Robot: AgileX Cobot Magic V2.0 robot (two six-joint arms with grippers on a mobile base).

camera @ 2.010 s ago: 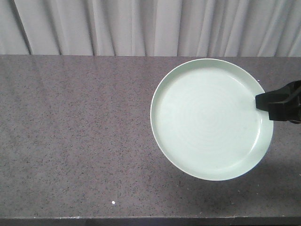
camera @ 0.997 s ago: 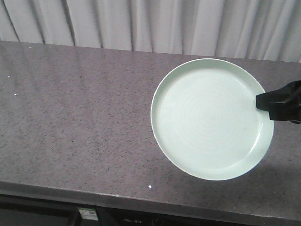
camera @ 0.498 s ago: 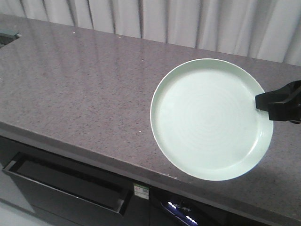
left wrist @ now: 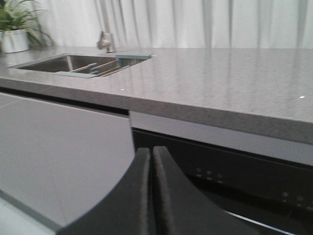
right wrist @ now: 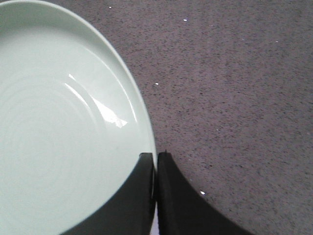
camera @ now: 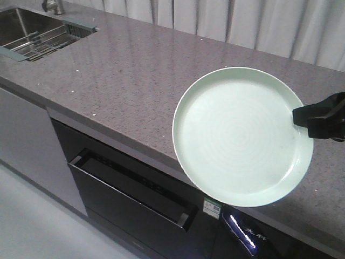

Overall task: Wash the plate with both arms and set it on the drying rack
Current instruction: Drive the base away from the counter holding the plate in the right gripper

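Nothing here I can actually read. There's a small green-and-white sticker (camera: 212, 208) on the black appliance front (camera: 135, 197) under the counter edge, its print too tiny to make out. Just beside it are some bluish glowing marks (camera: 245, 235), blurred past reading.

Right of the plate (camera: 242, 137), the right end effector (camera: 296, 115) runs off-frame (arm unseen); far up-left, the drying rack (camera: 33, 45) is clipped.

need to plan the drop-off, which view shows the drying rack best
The front-facing view: the drying rack lies across the sink, seen from above with its rods visible. The left wrist view shows it low and edge-on; the right wrist view misses it.
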